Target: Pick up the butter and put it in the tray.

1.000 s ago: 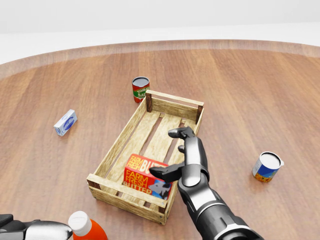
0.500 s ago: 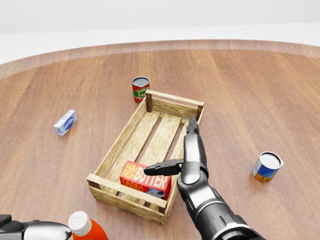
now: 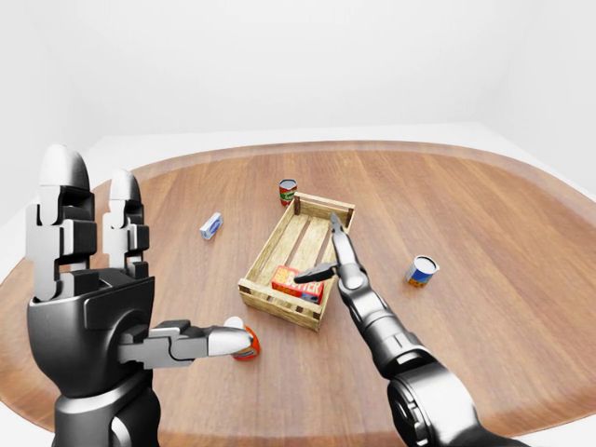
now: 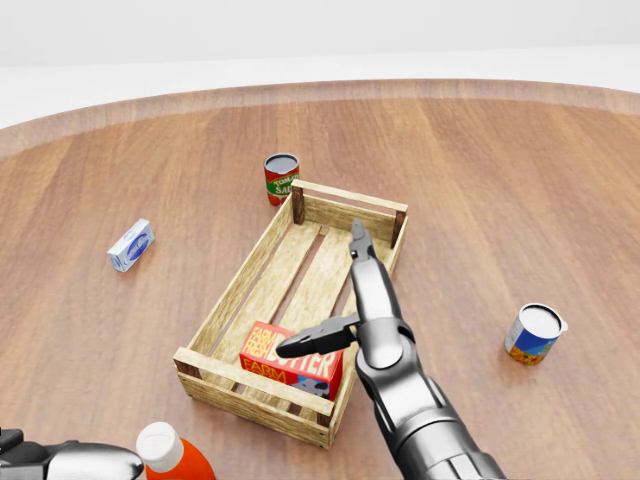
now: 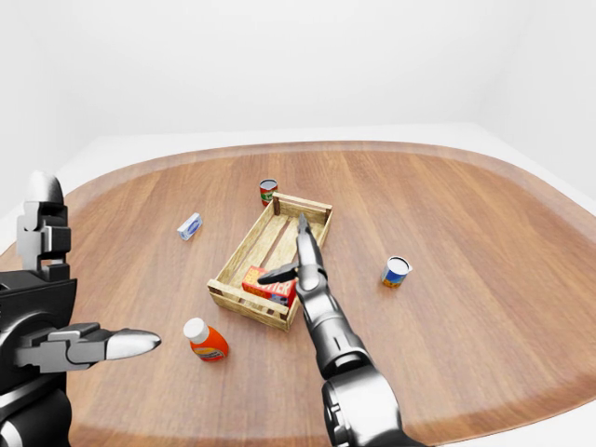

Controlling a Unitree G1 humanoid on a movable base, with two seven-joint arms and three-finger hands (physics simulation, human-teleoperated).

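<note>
Two hands: both show, fingers spread, neither clasping anything.
Left hand [image 3: 93, 298]: fills the left of the left-eye view, raised well apart from the table [image 4: 520, 180]; fingers straight up, thumb out sideways; its wrist is cut off by the bottom edge.
Small blue-and-white carton [image 4: 131, 245]: lies alone at the left of the head view; its print is too small to read.
Orange bottle [image 5: 203, 340]: white cap, below the tray's lower-left corner; in the head view the bottom edge cuts it off, and in the left-eye view the left thumb covers part of it.
Red can [image 4: 281, 178]: upright, just beside the tray's upper-left corner; label only partly legible.
Tray [image 4: 255, 265]: slatted wooden crate, lying slantwise mid-table.
Butter [image 4: 285, 362]: red box lying flat inside the tray's lower end; its lower edge is hidden by the tray's end rail, its lettering partly covered by the thumb.
Right hand [image 4: 345, 310]: released, above the tray's right rail; thumb reaches left over the butter, long fingers point up the view; whether the thumb touches the box cannot be told.
Blue-and-orange can [image 4: 534, 334]: upright, well apart at the right.
</note>
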